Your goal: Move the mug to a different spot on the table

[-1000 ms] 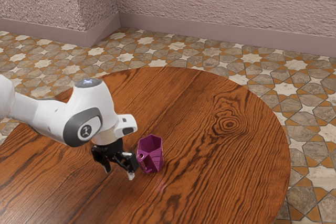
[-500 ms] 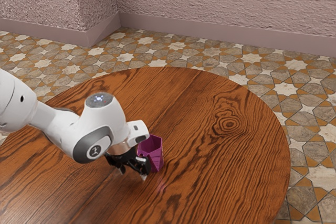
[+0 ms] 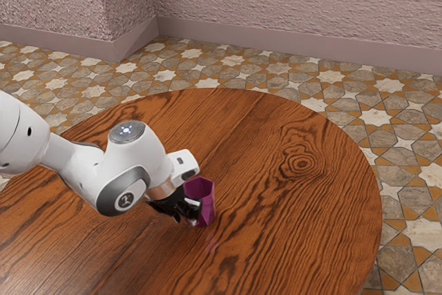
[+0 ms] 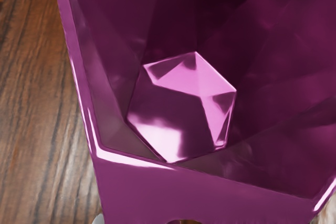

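Barely begun, judging by how things lie. Glossy purple faceted mug (image 3: 202, 200) upright on the round, dark-grained wooden desk (image 3: 297, 170), in the part toward the exterior view's lower left and well apart from the far rim. Not lifted: base flat on the wood.

Black jaws of the white and grey robot arm (image 3: 103, 170) down low against the side of the mug nearer the exterior view's left, at about rim height. Wide, narrow or clamped on the wall: cannot tell, since the wrist's bulk stands in front of them.

From the wrist view, straight down into the mug (image 4: 181, 108): shining hexagonal floor, near wall right under the hand, wood grain of the desk (image 4: 37, 103) alongside. Probably lined up over that near wall for a grasp.

Left to do, as a judgement: secure the hold, raise or slide the mug, carry it to a different patch of the wood, set it down upright, let go.

No brand, label or lettering on the mug. Only a small round emblem (image 3: 124, 200) on the arm's grey joint cap, too small to read.
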Robot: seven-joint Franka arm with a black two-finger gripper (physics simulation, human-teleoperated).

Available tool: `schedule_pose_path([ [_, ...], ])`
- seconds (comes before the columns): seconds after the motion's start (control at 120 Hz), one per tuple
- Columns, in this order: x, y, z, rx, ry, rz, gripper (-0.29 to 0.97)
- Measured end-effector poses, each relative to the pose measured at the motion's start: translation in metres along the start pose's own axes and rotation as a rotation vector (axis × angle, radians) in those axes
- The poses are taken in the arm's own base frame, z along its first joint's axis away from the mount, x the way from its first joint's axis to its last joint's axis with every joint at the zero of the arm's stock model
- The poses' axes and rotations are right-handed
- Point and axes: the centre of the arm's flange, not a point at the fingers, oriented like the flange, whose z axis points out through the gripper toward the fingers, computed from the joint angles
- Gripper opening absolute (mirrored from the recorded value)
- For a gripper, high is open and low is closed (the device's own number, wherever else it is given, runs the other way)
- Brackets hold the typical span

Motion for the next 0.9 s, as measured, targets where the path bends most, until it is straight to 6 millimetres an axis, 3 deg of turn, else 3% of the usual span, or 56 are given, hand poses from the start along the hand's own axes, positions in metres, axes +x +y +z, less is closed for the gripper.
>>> schedule_pose_path([
  [0.225,0.004,0.000,-0.001,-0.010,0.032,-0.012,0.11],
  [0.575,0.012,0.004,-0.008,-0.047,0.118,-0.021,0.14],
  [0.9,0.019,0.000,-0.015,-0.069,0.173,-0.043,0.06],
])
